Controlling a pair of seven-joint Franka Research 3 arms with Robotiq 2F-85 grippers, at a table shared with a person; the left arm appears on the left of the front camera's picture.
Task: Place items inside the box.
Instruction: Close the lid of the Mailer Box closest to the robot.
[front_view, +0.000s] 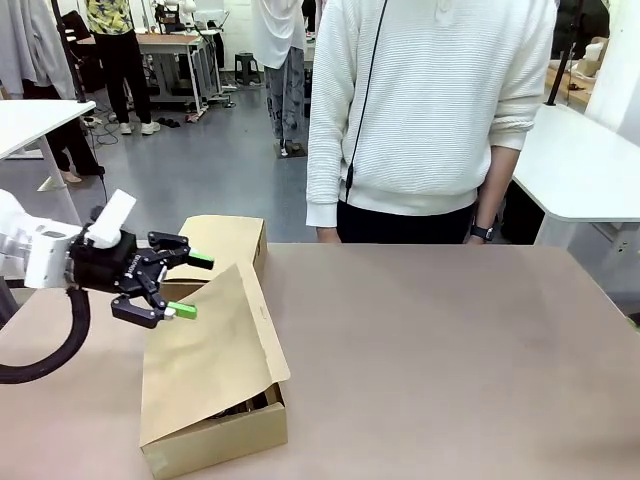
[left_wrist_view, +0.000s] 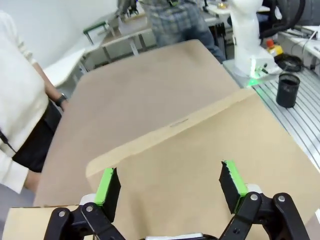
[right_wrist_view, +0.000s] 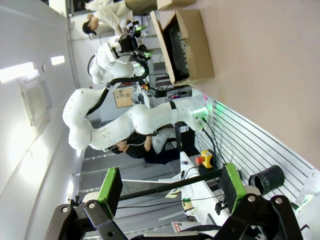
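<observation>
The brown cardboard box (front_view: 215, 435) sits at the near left of the table, its big flap lid (front_view: 205, 350) slanting low over the opening. Under the flap shows a dark slit, and in the right wrist view a dark case with pale print (right_wrist_view: 181, 46) lies inside the box (right_wrist_view: 197, 47). My left gripper (front_view: 193, 287) hovers open at the flap's upper left edge, holding nothing. The left wrist view shows its green pads (left_wrist_view: 107, 186) spread wide just over the lid (left_wrist_view: 200, 150). My right gripper (right_wrist_view: 171, 187) is open and empty, far from the box.
A second cardboard box (front_view: 228, 240) stands right behind the first one. A person in a white sweater (front_view: 430, 110) stands at the table's far edge, hands down. The brown tabletop (front_view: 450, 360) stretches to the right. A black cup (left_wrist_view: 288, 90) sits beside the table.
</observation>
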